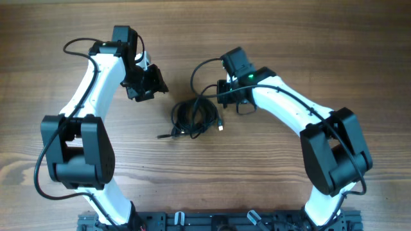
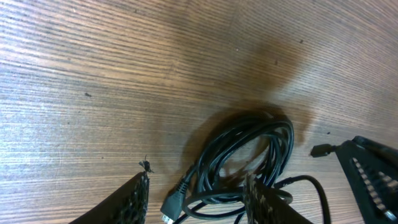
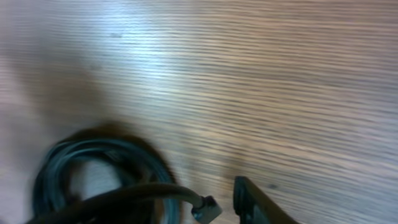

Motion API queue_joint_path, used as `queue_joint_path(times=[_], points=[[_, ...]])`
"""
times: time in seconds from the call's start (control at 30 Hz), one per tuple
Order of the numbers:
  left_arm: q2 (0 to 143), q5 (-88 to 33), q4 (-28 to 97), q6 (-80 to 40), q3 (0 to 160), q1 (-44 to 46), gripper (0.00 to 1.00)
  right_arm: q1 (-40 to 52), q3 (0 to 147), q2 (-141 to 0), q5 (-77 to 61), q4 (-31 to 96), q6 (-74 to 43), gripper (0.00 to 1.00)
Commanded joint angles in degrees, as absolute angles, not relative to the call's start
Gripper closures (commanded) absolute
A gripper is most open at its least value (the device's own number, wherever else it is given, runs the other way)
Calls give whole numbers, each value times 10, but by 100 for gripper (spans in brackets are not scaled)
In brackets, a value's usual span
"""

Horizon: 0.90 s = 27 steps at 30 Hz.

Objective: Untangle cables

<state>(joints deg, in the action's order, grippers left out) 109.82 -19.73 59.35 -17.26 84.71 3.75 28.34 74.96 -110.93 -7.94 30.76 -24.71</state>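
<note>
The cables (image 1: 194, 118) lie as a small coiled black bundle on the wooden table, between the two grippers. One plug end (image 1: 162, 136) sticks out at the lower left and another (image 1: 221, 127) at the right. My left gripper (image 1: 147, 85) is up and to the left of the bundle. In the left wrist view the left gripper (image 2: 199, 202) is part open beside the coil (image 2: 249, 155), with nothing between its fingers. My right gripper (image 1: 227, 96) hangs just up and right of the bundle. The right wrist view is blurred and shows the coil (image 3: 93, 168), a plug tip (image 3: 208, 210) and one finger (image 3: 258, 202).
The wooden table (image 1: 77, 25) stretches round the bundle on all sides. The arms' own thick black wires loop near the right wrist (image 1: 199, 70) and the left shoulder (image 1: 45, 160). The arm bases (image 1: 212, 221) stand at the front edge.
</note>
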Motion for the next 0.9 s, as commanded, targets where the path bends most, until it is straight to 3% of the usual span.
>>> queue_joint_path(times=[0.0, 0.47, 0.77, 0.87], points=[[1093, -194, 582, -168, 843, 41, 49, 284, 764, -1097, -197, 306, -208, 54], [1093, -194, 554, -168, 843, 63, 47, 368, 761, -1110, -76, 349, -212, 51], [1093, -155, 548, -168, 843, 70, 46, 396, 761, -1131, -13, 322, -243, 53], [1093, -123, 546, -168, 842, 70, 46, 393, 761, -1132, -10, 322, -246, 59]])
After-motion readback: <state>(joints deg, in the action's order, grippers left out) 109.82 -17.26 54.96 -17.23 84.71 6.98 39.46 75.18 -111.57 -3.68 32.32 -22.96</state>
